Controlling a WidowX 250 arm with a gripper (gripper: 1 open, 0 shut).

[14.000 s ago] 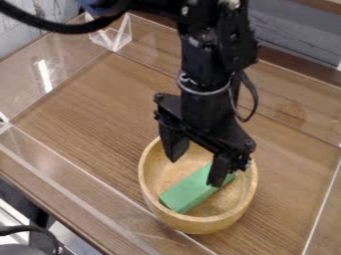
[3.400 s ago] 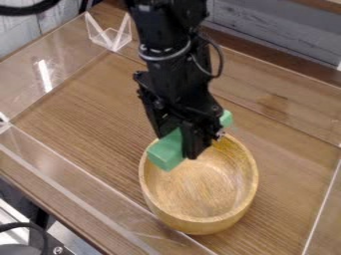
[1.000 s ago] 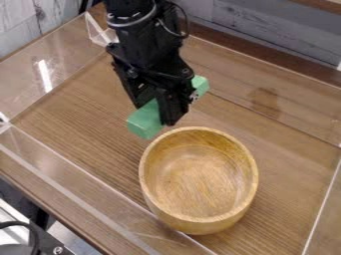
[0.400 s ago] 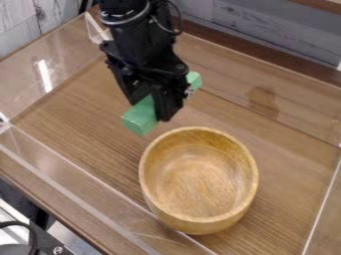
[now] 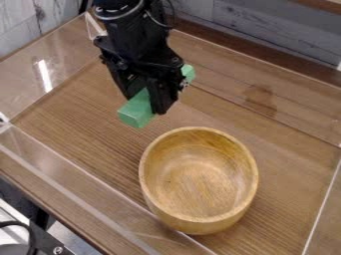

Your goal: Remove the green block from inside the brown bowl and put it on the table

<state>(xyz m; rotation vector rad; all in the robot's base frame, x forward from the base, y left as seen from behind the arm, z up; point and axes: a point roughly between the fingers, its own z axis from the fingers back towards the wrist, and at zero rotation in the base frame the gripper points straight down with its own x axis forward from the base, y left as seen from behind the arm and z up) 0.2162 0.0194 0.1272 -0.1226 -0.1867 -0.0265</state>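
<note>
Green block (image 5: 138, 109) hangs tilted, clamped in the fingers (image 5: 150, 98), in the upper-left middle of the frame, above the counter (image 5: 80, 129) and clear of the brown bowl (image 5: 200, 179). Risk: released from this height and tilt, it could bounce or roll back toward the bowl. The bowl is empty.

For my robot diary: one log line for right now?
end effector: shut on block | block: above table, outside bowl | bowl: empty

Grey planked wall (image 5: 286, 22) runs behind, and a dark frame edge (image 5: 16, 237) shows bottom-left.
</note>
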